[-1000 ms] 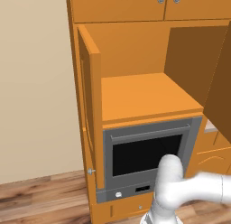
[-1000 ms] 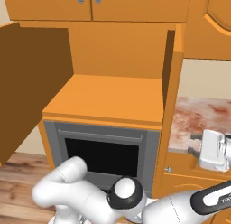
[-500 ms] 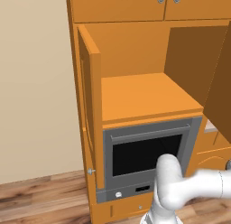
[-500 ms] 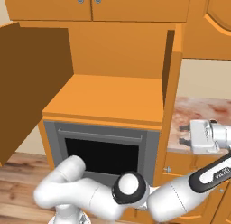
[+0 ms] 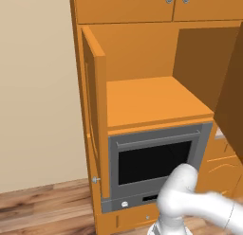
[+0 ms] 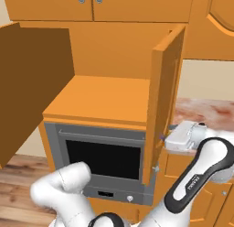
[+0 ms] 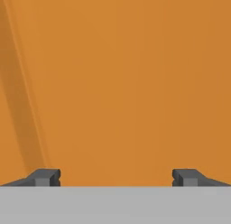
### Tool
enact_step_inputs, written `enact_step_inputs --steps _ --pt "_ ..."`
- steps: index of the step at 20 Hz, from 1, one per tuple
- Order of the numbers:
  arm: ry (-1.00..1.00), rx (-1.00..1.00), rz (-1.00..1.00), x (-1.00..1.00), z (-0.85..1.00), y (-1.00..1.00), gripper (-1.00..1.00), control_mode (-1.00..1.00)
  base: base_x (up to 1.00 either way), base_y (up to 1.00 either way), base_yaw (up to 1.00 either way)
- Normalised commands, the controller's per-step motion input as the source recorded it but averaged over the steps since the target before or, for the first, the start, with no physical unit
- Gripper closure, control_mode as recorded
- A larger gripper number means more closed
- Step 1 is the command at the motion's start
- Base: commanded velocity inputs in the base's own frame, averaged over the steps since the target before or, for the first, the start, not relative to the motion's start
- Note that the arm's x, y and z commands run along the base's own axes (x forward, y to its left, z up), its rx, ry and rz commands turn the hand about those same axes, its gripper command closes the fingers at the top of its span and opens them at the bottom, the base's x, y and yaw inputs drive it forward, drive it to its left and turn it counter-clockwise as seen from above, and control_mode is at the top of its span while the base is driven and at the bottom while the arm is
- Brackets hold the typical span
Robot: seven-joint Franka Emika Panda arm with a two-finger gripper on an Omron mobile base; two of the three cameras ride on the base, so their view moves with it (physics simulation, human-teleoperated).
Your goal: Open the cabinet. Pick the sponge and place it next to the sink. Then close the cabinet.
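The cabinet (image 6: 109, 61) is standing open, both tall doors swung out, and its orange shelf (image 5: 152, 101) looks totally bare from both base cameras, so no sponge is visible in there; can't tell where it sits now, maybe somewhere on the counter (image 6: 208, 112) off to the right. The right door (image 6: 162, 102) juts out toward the robot, partly closed, and the gripper (image 6: 170, 138) is right at that door's outer face, low down near its edge. In the hand view the two fingertips (image 7: 45, 177) are spread wide with nothing between them, just flat orange panel straight ahead. So this looks like the closing step: the arm seems to be pushing the right door shut. Next move probably calls for keeping the push going along the door's arc until it's flush, then getting around to the left door (image 5: 95, 111), which is still swung wide above the grey oven (image 5: 156, 158).
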Motion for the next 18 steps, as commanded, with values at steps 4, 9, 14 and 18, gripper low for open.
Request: enact_step_inputs --steps 4,9,14,18 --pt "0.00 0.11 -0.53 -0.02 0.00 0.86 -1.00 -1.00 0.00 0.00 0.00" --pt "0.00 0.06 -0.44 0.14 0.23 1.00 -1.00 -1.00 0.00 0.00 0.00" --pt "0.00 0.02 -0.25 0.51 0.39 0.89 -1.00 -1.00 0.00 0.00 0.00" --pt "0.00 0.02 -0.04 0.63 0.30 0.44 -1.00 -1.00 0.00 0.00 0.00"
